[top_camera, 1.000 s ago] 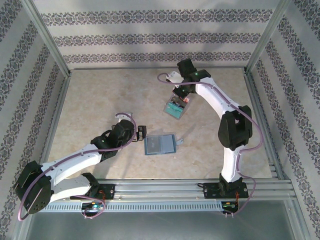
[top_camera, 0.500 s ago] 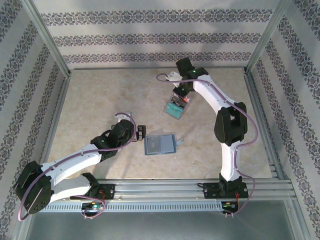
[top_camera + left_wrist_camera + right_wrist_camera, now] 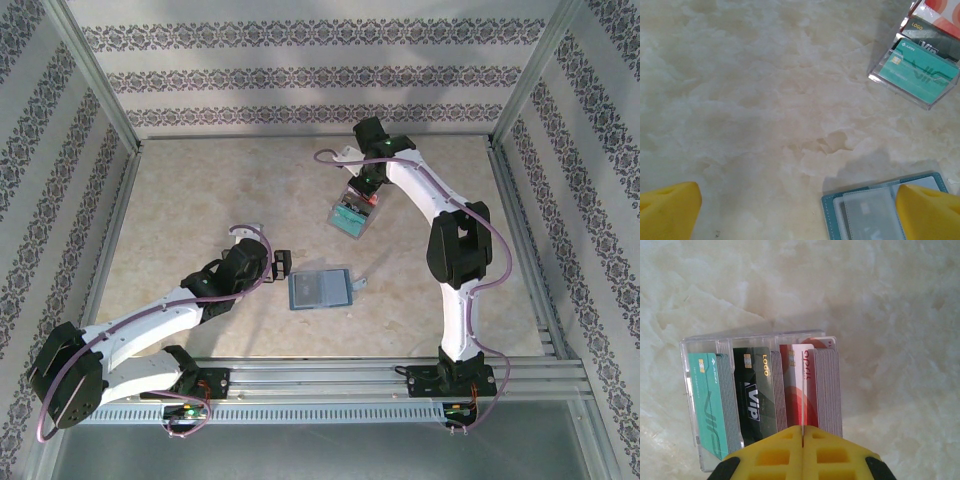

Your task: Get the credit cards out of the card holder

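Marble-patterned tabletop (image 3: 200, 200) is carrying everything. Near its front, the left gripper (image 3: 799, 210) is gaping wide beside the card holder (image 3: 320, 290). Farther back, over the clear tray (image 3: 700, 347), the right gripper (image 3: 803, 432) is pinching 1 credit card (image 3: 803, 405) edge-on.

Lab test cell, aluminium frame (image 3: 98, 85), patterned walls (image 3: 300, 60)

"LOGO" and "VIP" on black card (image 3: 756, 390)
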Tool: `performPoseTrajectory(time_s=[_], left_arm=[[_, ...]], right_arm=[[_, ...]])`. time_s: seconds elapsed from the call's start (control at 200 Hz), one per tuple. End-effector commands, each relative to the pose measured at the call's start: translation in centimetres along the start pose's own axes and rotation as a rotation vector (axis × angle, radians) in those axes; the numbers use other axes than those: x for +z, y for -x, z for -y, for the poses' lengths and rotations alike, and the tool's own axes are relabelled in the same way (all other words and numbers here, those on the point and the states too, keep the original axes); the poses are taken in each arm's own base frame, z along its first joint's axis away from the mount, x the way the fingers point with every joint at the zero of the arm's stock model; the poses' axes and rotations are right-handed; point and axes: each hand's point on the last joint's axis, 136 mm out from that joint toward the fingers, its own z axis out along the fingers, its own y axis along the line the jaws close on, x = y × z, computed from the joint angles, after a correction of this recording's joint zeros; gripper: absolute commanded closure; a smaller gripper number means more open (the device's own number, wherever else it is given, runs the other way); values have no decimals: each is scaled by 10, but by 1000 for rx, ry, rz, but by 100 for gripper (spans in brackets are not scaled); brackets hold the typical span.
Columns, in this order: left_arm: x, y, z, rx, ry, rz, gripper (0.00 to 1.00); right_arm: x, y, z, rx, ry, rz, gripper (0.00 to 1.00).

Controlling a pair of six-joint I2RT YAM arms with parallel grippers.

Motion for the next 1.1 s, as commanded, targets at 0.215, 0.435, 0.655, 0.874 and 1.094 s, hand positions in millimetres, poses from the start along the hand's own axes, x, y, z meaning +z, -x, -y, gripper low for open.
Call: performPoseTrajectory(time_s=[0.215, 0.435, 0.655, 0.874, 1.094], left_arm=[[2, -3, -9, -13, 32, -19, 1], [2, -3, -10, -17, 31, -21, 1], [3, -4, -10, -26, 26, -23, 1], [3, -5, -11, -27, 27, -26, 1], [4, -4, -9, -30, 20, -25, 1]], right_arm=[[7, -5, 7, -6, -1, -34, 100], [12, -6, 7, -3, 11, -45, 100], [15, -8, 8, -3, 15, -58, 100], [18, -11, 8, 1, 18, -68, 100], [21, -12, 6, 7, 28, -71, 100]])
